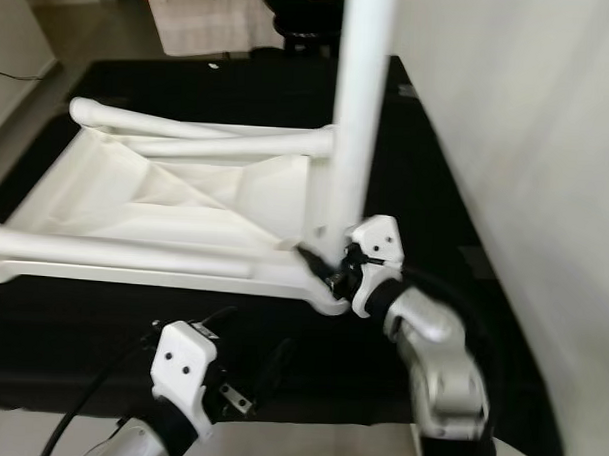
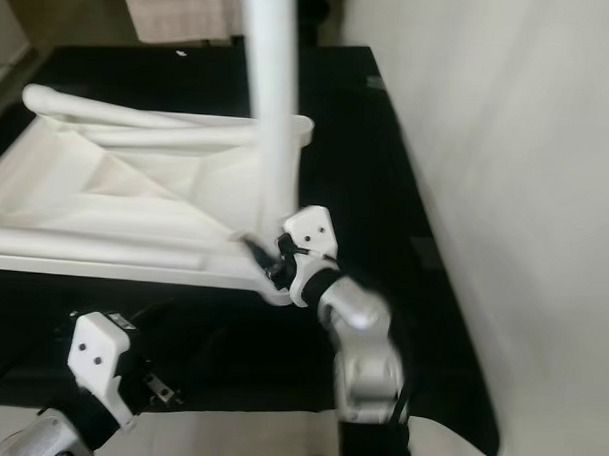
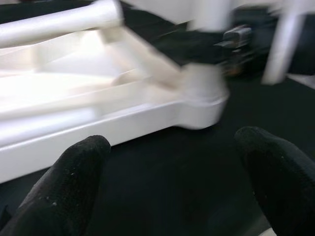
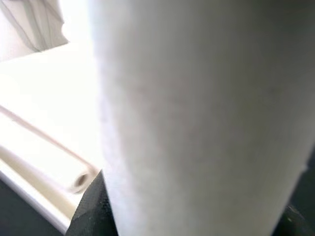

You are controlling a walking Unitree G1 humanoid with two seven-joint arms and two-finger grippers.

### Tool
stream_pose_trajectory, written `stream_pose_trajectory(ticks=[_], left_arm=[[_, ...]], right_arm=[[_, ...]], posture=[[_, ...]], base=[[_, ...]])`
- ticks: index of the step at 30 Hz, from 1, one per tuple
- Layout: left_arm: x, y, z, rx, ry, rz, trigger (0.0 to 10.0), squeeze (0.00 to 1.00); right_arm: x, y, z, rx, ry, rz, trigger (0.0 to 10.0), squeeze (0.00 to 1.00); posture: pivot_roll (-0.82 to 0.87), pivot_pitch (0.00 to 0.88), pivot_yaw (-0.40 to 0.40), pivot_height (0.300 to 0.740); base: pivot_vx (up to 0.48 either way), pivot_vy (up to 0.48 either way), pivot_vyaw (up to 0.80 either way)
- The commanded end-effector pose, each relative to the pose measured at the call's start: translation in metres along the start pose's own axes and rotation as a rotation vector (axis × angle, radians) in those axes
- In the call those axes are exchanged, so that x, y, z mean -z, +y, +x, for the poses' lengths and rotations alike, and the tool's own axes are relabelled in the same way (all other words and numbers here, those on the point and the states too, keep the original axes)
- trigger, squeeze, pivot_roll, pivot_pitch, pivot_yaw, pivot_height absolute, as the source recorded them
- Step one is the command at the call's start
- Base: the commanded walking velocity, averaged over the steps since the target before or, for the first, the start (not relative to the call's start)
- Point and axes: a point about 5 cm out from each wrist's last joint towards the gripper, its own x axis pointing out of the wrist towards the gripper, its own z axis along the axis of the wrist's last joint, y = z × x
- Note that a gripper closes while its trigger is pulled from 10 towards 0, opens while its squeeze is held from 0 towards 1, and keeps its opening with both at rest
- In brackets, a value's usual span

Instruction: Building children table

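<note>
An upturned white children's table lies on a black mat. One white table leg stands upright at the table's near right corner. My right gripper is shut on the base of this leg; up close the leg sits right against a black finger. Three more white legs lie flat on the table, two along the far side and one along the near side. My left gripper is open just in front of the table's near corner, its fingers spread wide above the mat.
A white wall runs close along the right side of the mat. A beige rug and a dark chair base lie beyond the mat's far end. Pale floor shows at the mat's near edge.
</note>
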Motion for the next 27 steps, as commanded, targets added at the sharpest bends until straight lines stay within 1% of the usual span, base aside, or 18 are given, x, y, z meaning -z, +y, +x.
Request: stream_pose_trajectory(ticks=[1, 2, 5, 6, 7, 11, 12, 13, 14, 15, 16, 17, 19, 20, 22, 23, 26, 27], left_arm=[[0.006, 0.005, 0.003, 0.002, 0.022, 0.001, 10.0, 0.0], [0.006, 0.005, 0.003, 0.002, 0.022, 0.001, 10.0, 0.0], [0.01, 0.009, 0.008, -0.005, 0.024, 0.006, 10.0, 0.0], [0.01, 0.009, 0.008, -0.005, 0.024, 0.006, 10.0, 0.0], [0.011, 0.012, 0.009, -0.025, 0.021, 0.013, 10.0, 0.0], [0.012, 0.014, 0.01, -0.037, 0.019, 0.018, 10.0, 0.0], [0.013, 0.016, 0.011, -0.048, 0.017, 0.02, 10.0, 0.0], [0.013, 0.016, 0.011, -0.048, 0.017, 0.02, 10.0, 0.0], [0.014, 0.018, 0.012, -0.055, 0.015, 0.021, 10.0, 0.0], [0.015, 0.019, 0.013, -0.061, 0.014, 0.023, 10.0, 0.0], [0.015, 0.019, 0.013, -0.061, 0.014, 0.023, 10.0, 0.0], [0.016, 0.021, 0.015, -0.067, 0.015, 0.026, 10.0, 0.0], [0.017, 0.022, 0.016, -0.068, 0.016, 0.027, 10.0, 0.0], [0.017, 0.022, 0.016, -0.068, 0.015, 0.027, 10.0, 0.0], [0.018, 0.025, 0.016, -0.08, 0.018, 0.03, 10.0, 0.0], [0.019, 0.029, 0.018, -0.099, 0.025, 0.036, 10.0, 0.0], [0.02, 0.031, 0.018, -0.107, 0.027, 0.041, 10.0, 0.0], [0.02, 0.033, 0.019, -0.122, 0.029, 0.047, 10.0, 0.0]], right_arm=[[0.024, 0.004, -0.002, 0.073, 0.117, 0.031, 0.0, 0.0], [0.024, 0.004, -0.002, 0.073, 0.117, 0.031, 0.0, 0.0], [0.026, 0.004, 0.014, 0.101, 0.096, 0.033, 0.0, 0.0], [0.026, 0.004, 0.014, 0.101, 0.096, 0.033, 0.0, 0.0], [0.022, 0.003, 0.025, 0.114, 0.065, 0.074, 0.0, 0.0], [0.017, 0.006, 0.027, 0.14, 0.05, 0.122, 0.0, 0.0], [0.018, 0.005, 0.027, 0.145, 0.061, 0.126, 10.0, 0.0], [0.018, 0.005, 0.027, 0.145, 0.061, 0.126, 10.0, 0.0], [0.02, -0.002, 0.025, 0.181, 0.063, 0.109, 10.0, 0.99], [0.022, -0.012, 0.023, 0.22, 0.062, 0.091, 10.0, 1.0], [0.022, -0.012, 0.023, 0.22, 0.062, 0.091, 10.0, 1.0], [0.023, -0.035, 0.017, 0.315, 0.04, 0.061, 10.0, 1.0], [0.023, -0.041, 0.015, 0.343, 0.032, 0.055, 10.0, 1.0], [0.024, -0.042, 0.016, 0.345, 0.029, 0.056, 10.0, 1.0], [0.023, -0.043, 0.008, 0.318, 0.015, 0.059, 10.0, 1.0], [0.022, -0.039, -0.005, 0.24, -0.019, 0.07, 10.0, 1.0], [0.02, -0.033, -0.011, 0.178, -0.043, 0.081, 10.0, 1.0], [0.018, -0.022, -0.017, 0.088, -0.071, 0.099, 10.0, 1.0]], posture=[[0.01, 0.204, 0.005, 0.74], [0.01, 0.204, 0.005, 0.74], [0.02, 0.176, -0.003, 0.74], [0.02, 0.176, -0.003, 0.74], [0.02, 0.163, -0.009, 0.74], [0.02, 0.16, -0.01, 0.74], [0.01, 0.144, -0.013, 0.74], [0.01, 0.144, -0.013, 0.74], [0.01, 0.137, -0.016, 0.74], [0.01, 0.135, -0.016, 0.74], [0.01, 0.135, -0.016, 0.74], [0.01, 0.126, -0.018, 0.74], [0.01, 0.126, -0.018, 0.74], [0.01, 0.126, -0.018, 0.74], [-0.01, 0.112, -0.014, 0.74], [-0.02, 0.104, -0.011, 0.74], [-0.03, 0.102, -0.011, 0.74], [-0.03, 0.097, -0.011, 0.74]], base=[[0.0, 0.0, 0.0], [0.0, 0.0, 0.0], [0.0, 0.0, 0.0], [0.0, 0.0, 0.0], [0.0, 0.0, 0.0], [0.0, 0.0, 0.0], [0.0, 0.0, 0.0], [0.0, 0.0, 0.0], [0.0, 0.0, 0.0], [0.0, 0.0, 0.0], [0.0, 0.0, 0.0], [0.0, 0.0, 0.0], [0.0, 0.0, 0.0], [0.0, 0.0, 0.0], [0.0, 0.0, 0.0], [0.0, 0.0, 0.0], [0.0, 0.0, 0.0], [0.0, 0.0, 0.0]])
